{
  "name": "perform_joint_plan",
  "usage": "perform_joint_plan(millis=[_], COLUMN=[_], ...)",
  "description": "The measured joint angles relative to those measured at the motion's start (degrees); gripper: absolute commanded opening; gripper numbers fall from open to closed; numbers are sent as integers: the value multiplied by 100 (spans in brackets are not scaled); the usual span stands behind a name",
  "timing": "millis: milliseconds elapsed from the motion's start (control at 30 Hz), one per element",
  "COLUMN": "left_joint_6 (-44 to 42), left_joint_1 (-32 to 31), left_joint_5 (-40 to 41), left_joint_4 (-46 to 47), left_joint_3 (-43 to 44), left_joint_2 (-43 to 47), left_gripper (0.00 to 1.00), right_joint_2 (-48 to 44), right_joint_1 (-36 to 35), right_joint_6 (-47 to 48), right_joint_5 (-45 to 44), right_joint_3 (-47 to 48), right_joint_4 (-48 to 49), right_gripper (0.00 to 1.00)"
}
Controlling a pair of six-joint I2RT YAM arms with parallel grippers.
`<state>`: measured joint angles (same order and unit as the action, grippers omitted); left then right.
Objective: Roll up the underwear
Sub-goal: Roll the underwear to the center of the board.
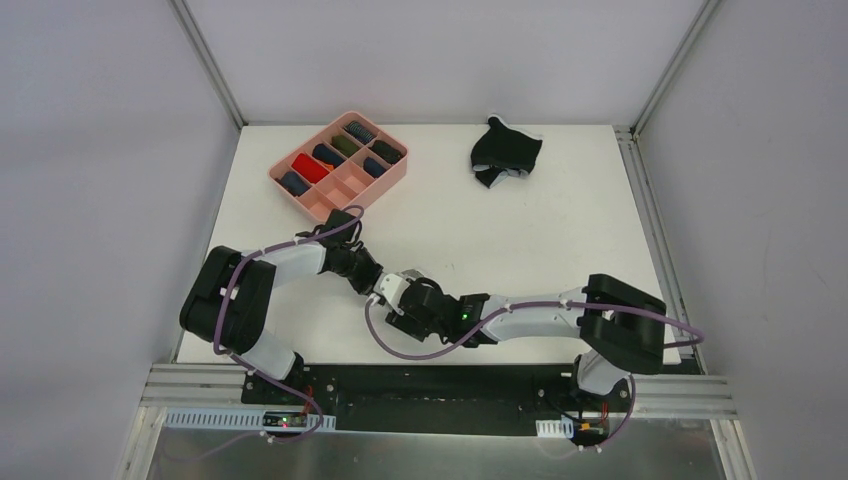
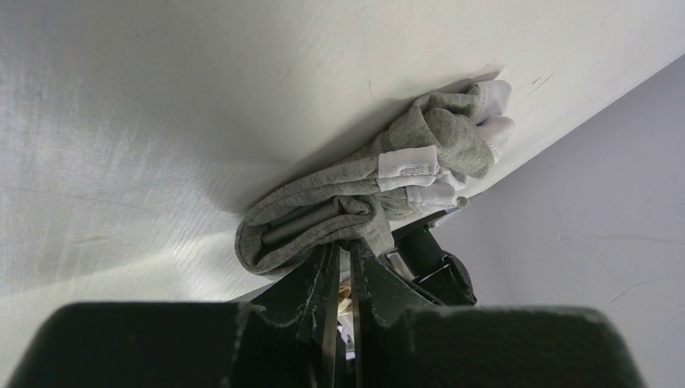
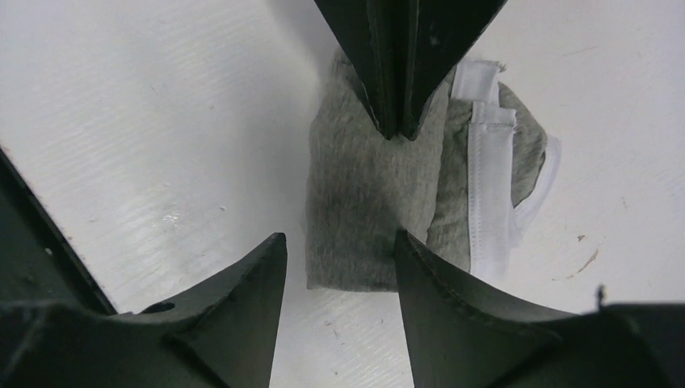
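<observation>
Well, L gripper (image 2: 340,252) pinches soft grey cloth briefs (image 2: 323,214); R gripper (image 3: 339,242) gapes; the roll may unfurl if the pinch slips.

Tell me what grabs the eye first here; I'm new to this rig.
The rolled grey underwear sits near the front of the table, pinched by the left gripper while the right gripper hovers open over it. Beyond, black briefs lie to the right, a pink tray to the left.
</observation>
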<state>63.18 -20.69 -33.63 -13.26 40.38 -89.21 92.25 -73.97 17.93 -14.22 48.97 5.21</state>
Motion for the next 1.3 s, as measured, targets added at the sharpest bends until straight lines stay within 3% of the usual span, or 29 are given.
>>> perform_joint_plan(millis=[200,300,500,667,800,1033,1200,1300], left_joint_6=[7,13,68,72,66,46,101,155], left_joint_1=[0,0,4,17,107,431,442,442], left_joint_5=[-4,-2,0,177,243,315,367,369], left_joint_4=[4,11,15,-66,-343,-911,-1036,-1084], left_joint_3=[0,0,0,-2,-2,-2,-164,-400], left_joint_2=[-4,-4,87,420,848,1895,2391,2479], left_gripper=[11,12,16,20,30,55,81,88], right_joint_2=[330,501,684,719,636,291,251,363], right_joint_1=[-9,-57,-101,-74,57,848,1541,1880], right_joint_6=[11,-17,-109,-264,-424,-1174,-2006,-2555], right_joint_5=[-133,-376,-940,-964,-686,1071,2479,3285], right_joint_3=[-2,-2,-4,-90,-229,-448,-671,-761], right_joint_4=[131,308,697,1071,1303,1355,1700,1952], right_gripper=[53,47,0,0,0,0,0,0])
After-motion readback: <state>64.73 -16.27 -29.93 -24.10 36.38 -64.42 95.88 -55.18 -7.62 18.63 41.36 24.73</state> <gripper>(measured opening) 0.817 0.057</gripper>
